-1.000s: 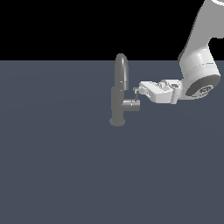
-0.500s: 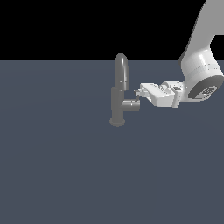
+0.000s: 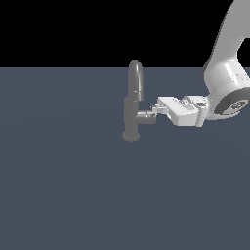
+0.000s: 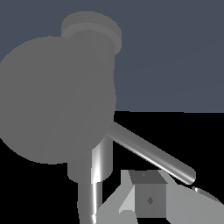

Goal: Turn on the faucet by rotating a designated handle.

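Note:
The grey faucet [image 3: 131, 113] stands upright with its arched spout [image 3: 135, 78] and a side stub [image 3: 146, 117] pointing to the exterior view's right. My gripper [image 3: 157, 109] is level with the end of that stub, right beside it. In the wrist view the faucet body [image 4: 52, 100] fills the picture and the thin shiny handle [image 4: 153, 153] sticks out from it, just past one fingertip [image 4: 148, 199]. The second finger hardly shows, so I cannot tell whether the gripper is open or shut, or whether it touches the handle.
The faucet's round base [image 3: 130, 136] sits on a flat dark grey floor [image 3: 73, 185]. The white arm [image 3: 224, 88] reaches in from the exterior view's upper right.
My gripper has come down a little, toward the end of the side stub. The faucet looks unchanged.

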You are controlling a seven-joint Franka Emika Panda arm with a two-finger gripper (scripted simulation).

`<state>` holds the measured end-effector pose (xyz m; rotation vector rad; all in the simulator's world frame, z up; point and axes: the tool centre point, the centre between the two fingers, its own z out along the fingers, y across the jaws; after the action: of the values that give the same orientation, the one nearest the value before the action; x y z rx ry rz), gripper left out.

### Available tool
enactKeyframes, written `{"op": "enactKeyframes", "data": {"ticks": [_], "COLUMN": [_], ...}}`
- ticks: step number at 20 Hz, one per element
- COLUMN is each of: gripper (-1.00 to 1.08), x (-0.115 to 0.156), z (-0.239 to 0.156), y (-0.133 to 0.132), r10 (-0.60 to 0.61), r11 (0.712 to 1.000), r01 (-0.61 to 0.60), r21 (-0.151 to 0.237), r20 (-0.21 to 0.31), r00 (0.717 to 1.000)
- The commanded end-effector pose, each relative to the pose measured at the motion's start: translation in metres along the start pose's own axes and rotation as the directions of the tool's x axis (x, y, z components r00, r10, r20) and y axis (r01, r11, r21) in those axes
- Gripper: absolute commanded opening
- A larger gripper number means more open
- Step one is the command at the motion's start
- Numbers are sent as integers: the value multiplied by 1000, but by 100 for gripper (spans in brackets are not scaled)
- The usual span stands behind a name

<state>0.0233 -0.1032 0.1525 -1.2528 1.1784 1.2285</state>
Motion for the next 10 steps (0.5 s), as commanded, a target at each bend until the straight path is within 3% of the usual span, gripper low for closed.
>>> {"op": "enactKeyframes", "data": {"ticks": [1,10], "gripper": [-100,-100], "x": [7,63], "z": [0,-1], "y": [2,23], "r10": [2,19], "r11": [1000,1000], "r01": [-2,-19], "r21": [0,-1], "r20": [0,4], "r00": [1000,1000]}}
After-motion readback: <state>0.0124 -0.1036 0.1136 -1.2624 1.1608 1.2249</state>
